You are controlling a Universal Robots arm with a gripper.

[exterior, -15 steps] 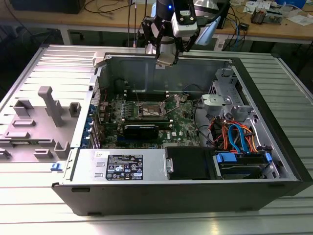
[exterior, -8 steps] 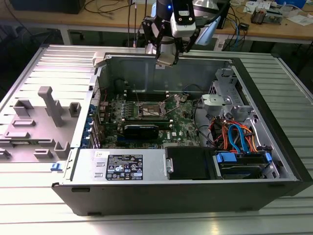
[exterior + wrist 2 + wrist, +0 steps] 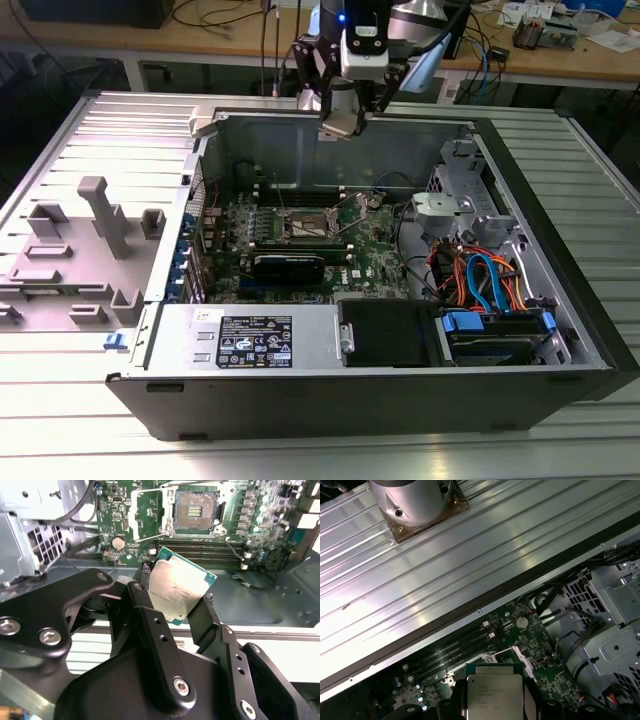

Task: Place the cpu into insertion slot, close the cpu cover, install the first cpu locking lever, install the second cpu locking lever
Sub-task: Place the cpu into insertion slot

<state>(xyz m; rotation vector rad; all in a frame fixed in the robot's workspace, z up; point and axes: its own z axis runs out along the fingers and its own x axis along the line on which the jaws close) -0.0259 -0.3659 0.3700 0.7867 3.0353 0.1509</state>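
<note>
Gripper [image 3: 338,128] on a robot arm hangs over the far wall of an open computer case [image 3: 400,400], at 12 o'clock from the socket [image 3: 312,226] in the exterior view and well above the green circuit board [image 3: 375,262]. In the second wrist view its two black fingers [image 3: 150,625] pinch opposite edges of a processor chip [image 3: 181,582], which sits tilted between them with its dull silver top towards the camera. The chip is held in the air, well apart from the socket, whose gold contact field lies bare inside a silver rim. A thin silver socket cover [image 3: 134,515] stands swung open just beside the socket, and long black memory sticks [image 3: 200,552] lie in a row along the socket's other side. In the exterior view a silver power supply box [image 3: 250,340] fills the case at 6 o'clock from the socket, and orange and blue cables [image 3: 480,285] bunch at 4 o'clock. The case rests on a ribbed metal table [image 3: 80,440], with a grey plastic fixture [image 3: 105,215] outside the case at 9 o'clock
</note>
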